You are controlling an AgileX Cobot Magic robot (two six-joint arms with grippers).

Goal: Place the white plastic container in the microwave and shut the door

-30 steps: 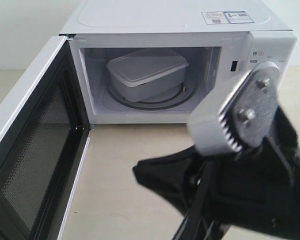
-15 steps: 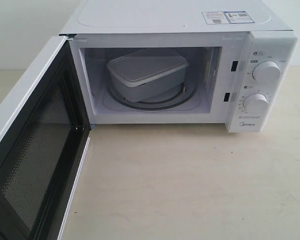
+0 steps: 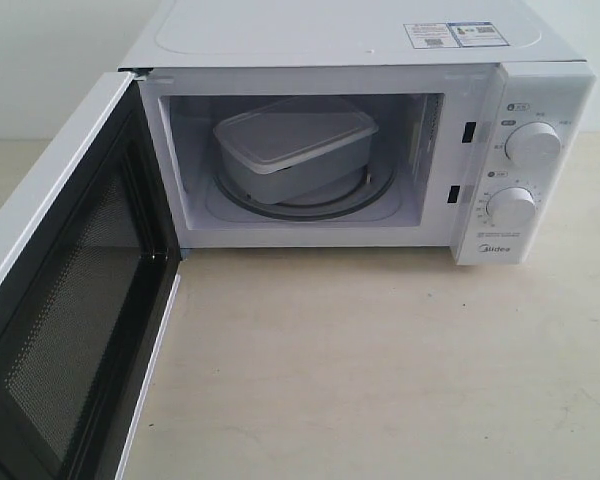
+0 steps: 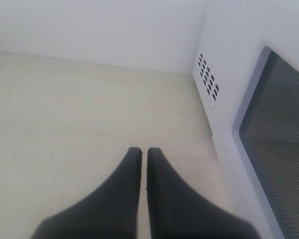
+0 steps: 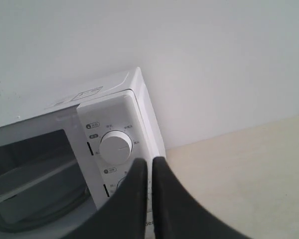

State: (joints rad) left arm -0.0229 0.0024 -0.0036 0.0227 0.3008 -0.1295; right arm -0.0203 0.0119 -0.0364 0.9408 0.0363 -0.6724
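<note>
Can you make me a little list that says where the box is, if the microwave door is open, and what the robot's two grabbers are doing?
Box: white plastic container, lid on, sitting on the glass turntable inside the microwave
Door: door wide open, mesh inner face showing
Left gripper: jaws together, holding nothing
Right gripper: jaws together, holding nothing, facing the upper dial
Left to do: close the door

A pale beige desk [image 4: 65,109] is seen below the left end effector [image 4: 144,149], met by a white wall [image 4: 89,25] farther ahead.
</note>
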